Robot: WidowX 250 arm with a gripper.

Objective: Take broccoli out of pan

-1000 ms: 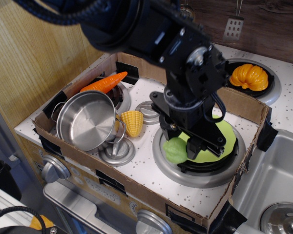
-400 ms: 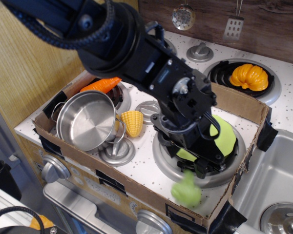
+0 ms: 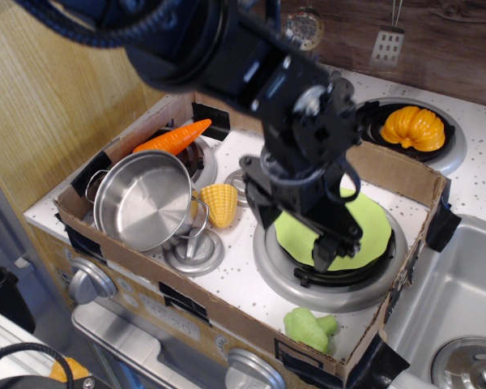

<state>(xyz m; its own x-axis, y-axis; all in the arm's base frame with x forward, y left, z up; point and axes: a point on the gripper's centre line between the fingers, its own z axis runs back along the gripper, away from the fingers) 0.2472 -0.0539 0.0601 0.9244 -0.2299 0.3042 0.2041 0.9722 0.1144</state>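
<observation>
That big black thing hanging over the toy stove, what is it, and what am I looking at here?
It is a robot arm, filmed from one camera above and in front of a toy kitchen. Its gripper hangs over a green plate on a burner; its jaws look empty, though I cannot tell whether they are open. On the stovetop, walled in by cardboard, are a shiny steel pan that is empty, toy corn, a carrot, and a toy broccoli lying near the front edge. An orange pumpkin sits behind.

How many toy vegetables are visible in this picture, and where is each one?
4. The broccoli lies at the box's front edge, the corn beside the pan, the carrot behind the pan, the orange pumpkin on the far burner. The arm may hide more.
</observation>
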